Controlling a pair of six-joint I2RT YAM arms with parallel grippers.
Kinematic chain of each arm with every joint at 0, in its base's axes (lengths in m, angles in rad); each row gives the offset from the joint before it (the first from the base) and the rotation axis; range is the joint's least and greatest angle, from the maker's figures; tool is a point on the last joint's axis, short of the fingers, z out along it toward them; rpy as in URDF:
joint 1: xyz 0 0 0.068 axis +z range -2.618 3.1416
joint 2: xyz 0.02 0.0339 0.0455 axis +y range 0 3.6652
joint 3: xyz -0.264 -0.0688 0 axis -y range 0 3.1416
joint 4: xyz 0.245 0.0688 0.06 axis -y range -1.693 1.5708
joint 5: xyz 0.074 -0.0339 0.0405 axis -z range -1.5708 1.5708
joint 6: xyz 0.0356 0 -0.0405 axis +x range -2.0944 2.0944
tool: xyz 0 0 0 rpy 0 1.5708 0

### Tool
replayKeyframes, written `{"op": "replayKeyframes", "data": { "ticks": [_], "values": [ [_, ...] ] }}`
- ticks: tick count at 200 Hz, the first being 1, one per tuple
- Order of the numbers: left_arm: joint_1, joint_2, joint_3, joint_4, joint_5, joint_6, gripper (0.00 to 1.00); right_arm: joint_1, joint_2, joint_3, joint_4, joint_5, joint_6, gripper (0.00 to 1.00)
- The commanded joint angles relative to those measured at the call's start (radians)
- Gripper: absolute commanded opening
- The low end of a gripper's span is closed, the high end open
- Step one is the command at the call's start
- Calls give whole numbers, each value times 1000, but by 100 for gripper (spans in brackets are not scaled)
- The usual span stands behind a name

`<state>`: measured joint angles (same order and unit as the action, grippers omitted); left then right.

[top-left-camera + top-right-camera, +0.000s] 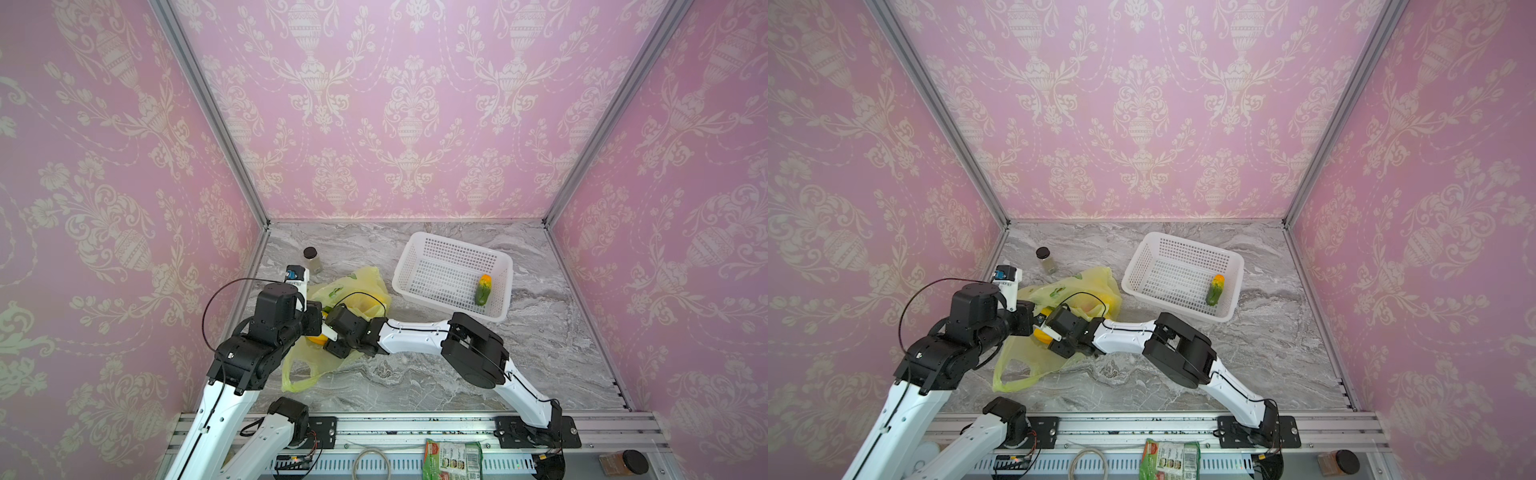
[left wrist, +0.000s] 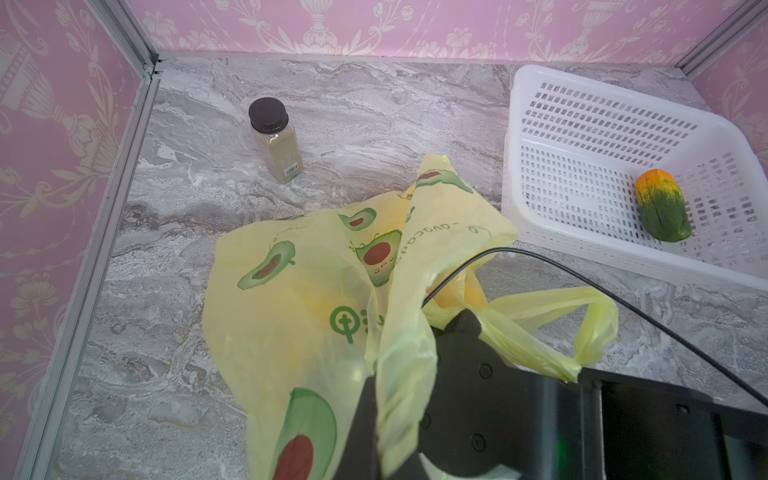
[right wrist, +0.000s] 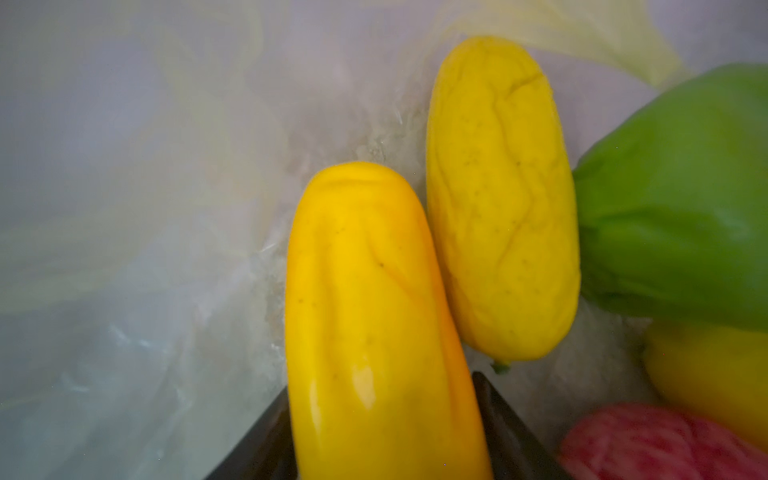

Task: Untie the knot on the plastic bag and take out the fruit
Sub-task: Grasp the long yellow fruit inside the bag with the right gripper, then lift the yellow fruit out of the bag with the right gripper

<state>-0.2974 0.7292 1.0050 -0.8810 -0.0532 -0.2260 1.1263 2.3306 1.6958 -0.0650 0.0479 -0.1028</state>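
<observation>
The right tool (image 3: pixel 386 419) is inside the plastic bag (image 1: pixel 361 282), its jaws closing around a glossy yellow pepper (image 3: pixel 365 291). The left tool (image 1: pixel 316 320) is clamped tight on the bag's rim and holds the mouth up. The bag lies on the marble-patterned table (image 1: pixel 415 374) just beside the basket (image 1: pixel 404 266); its handle loops (image 2: pixel 540 301) lie loose and no knot shows. I judge the pepper should come back out through the mouth slowly and in line with the opening, because its smooth, rounded skin may slip. The thin, crinkly film may also cling and drag along, so the left tool should hold the rim taut. A matte, wrinkled yellow oblong (image 3: pixel 503 199) rests against the pepper, with a green pepper (image 3: pixel 673 199) and a pink bumpy ball (image 3: pixel 656 440) beside it. One green-orange piece (image 1: pixel 483 289) already lies in the white perforated basket.
</observation>
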Motion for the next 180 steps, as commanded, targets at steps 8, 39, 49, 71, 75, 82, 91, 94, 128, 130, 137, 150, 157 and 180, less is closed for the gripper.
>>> {"op": "replayKeyframes", "data": {
  "ticks": [8, 39, 49, 71, 75, 82, 91, 94, 128, 130, 137, 150, 157, 180],
  "values": [
    [4, -5, -9, -1, 18, -6, 0, 4, -116, -97, 34, -18, 35, 46],
    [4, 0, -9, -1, 15, -6, 0, 23, -273, -244, 131, -25, 63, 35],
    [4, 6, -8, -3, 16, -5, 0, 33, -331, -298, 156, -14, 63, 32],
    [4, 6, -7, -3, 16, -5, 0, 47, -465, -418, 210, 17, 60, 27],
    [4, 4, -9, -2, 14, -5, 0, 49, -491, -444, 226, 20, 61, 26],
    [4, -1, -9, 0, 12, -6, 0, 50, -536, -489, 257, 18, 64, 25],
    [4, -2, -10, -1, 9, -6, 0, 50, -596, -569, 295, 20, 70, 24],
    [4, -2, -10, -1, 10, -6, 0, 51, -618, -589, 307, 22, 71, 24],
    [4, 8, -8, -3, 16, -7, 0, 49, -858, -776, 392, 84, 69, 23],
    [4, 7, -9, -3, 16, -6, 0, 48, -868, -785, 393, 92, 69, 22],
    [4, 6, -9, -2, 15, -6, 0, 46, -919, -816, 395, 120, 66, 21],
    [4, -2, -9, -1, 11, -6, 0, 37, -1006, -879, 408, 178, 69, 18],
    [4, -6, -10, -1, 9, -8, 0, 28, -1054, -916, 426, 207, 75, 16],
    [4, -1, -10, -1, 8, -7, 0, -35, -1221, -1053, 501, 268, 145, 20]
  ]
}}
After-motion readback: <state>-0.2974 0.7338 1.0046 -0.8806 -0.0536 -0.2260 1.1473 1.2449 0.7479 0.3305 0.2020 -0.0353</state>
